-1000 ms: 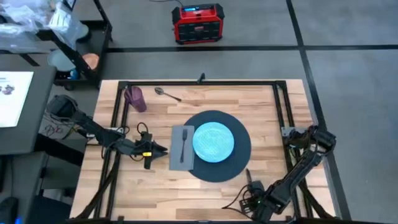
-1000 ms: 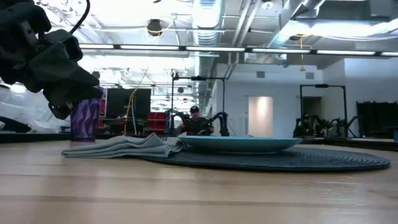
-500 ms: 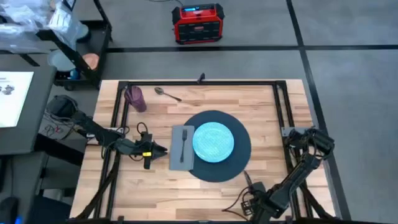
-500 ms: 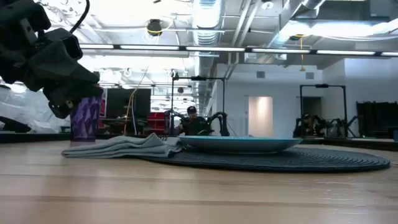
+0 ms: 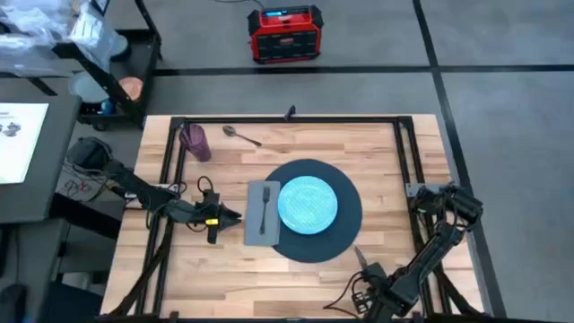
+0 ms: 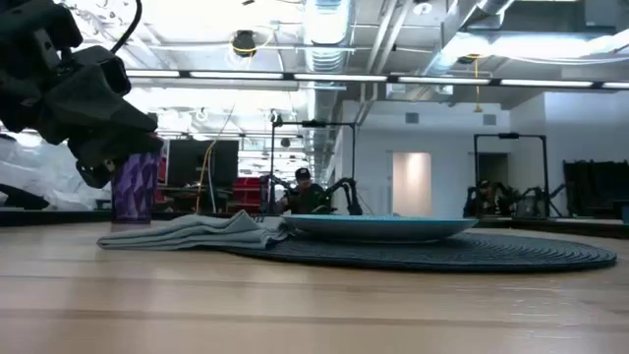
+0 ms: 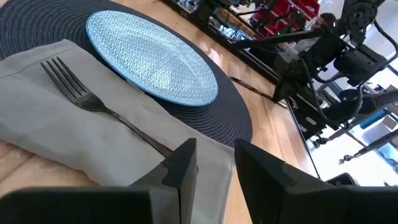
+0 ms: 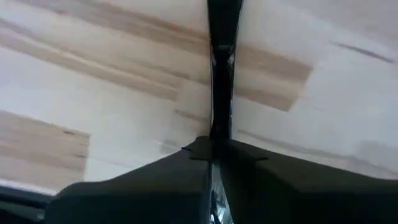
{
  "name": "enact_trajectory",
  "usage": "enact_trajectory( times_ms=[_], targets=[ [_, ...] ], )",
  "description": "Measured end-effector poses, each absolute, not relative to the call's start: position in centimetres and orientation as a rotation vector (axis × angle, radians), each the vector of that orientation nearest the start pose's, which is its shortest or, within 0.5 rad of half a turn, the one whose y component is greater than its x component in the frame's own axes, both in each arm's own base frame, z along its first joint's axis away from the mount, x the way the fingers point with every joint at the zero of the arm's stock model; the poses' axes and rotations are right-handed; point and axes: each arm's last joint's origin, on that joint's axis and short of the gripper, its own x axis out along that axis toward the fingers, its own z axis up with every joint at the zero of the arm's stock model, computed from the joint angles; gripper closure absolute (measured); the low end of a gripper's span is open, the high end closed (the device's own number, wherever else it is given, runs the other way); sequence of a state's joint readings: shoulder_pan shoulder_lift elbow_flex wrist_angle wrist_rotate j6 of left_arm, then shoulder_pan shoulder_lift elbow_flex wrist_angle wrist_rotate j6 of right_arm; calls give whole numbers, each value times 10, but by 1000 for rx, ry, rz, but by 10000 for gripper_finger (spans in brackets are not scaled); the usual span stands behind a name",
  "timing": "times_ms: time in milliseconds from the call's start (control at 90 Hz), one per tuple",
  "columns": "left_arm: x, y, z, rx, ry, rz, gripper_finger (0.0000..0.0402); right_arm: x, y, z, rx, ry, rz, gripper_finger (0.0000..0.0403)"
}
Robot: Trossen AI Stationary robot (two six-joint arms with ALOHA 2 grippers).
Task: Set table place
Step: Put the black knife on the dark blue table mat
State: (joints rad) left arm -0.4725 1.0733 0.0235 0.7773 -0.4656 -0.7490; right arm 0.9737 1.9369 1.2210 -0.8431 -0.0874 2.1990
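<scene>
The dark round mat (image 5: 313, 210) lies in the middle of the tabletop (image 5: 377, 148), with a light blue plate (image 5: 308, 204) on it and a grey napkin (image 5: 263, 213) with a fork (image 5: 265, 206) at its left edge. The left hand (image 5: 231, 215), slightly open and empty, is just left of the mat. The right hand (image 5: 362, 263), near the mat's front right edge, grips a thin dark utensil (image 8: 222, 68).

Your left gripper (image 5: 235, 215) hovers with jaws slightly parted; your right gripper (image 5: 359, 257) (low, front edge) grips a thin utensil (image 8: 221, 68).

Plate (image 5: 308, 204) on mat (image 5: 345, 229), napkin (image 5: 256, 222) left.
</scene>
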Motion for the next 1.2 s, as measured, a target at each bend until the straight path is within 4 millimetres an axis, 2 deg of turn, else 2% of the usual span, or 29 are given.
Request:
enact_trajectory(
  times_ms=[267, 478, 622, 944, 1200],
  targets=[
    [147, -60, 128, -620, 233, 84, 309, 183, 270, 147, 914, 1335, -1041, 400],
    [147, -60, 128, -619, 233, 84, 309, 187, 254, 162, 888, 1221, -1081, 401],
    [147, -60, 128, -619, 233, 84, 309, 191, 247, 166, 873, 1207, -1095, 402],
    [147, -60, 127, -610, 234, 83, 309, 178, 260, 176, 919, 1242, -984, 397],
    [147, -60, 127, -610, 234, 83, 309, 168, 262, 187, 933, 1280, -951, 337]
  ],
)
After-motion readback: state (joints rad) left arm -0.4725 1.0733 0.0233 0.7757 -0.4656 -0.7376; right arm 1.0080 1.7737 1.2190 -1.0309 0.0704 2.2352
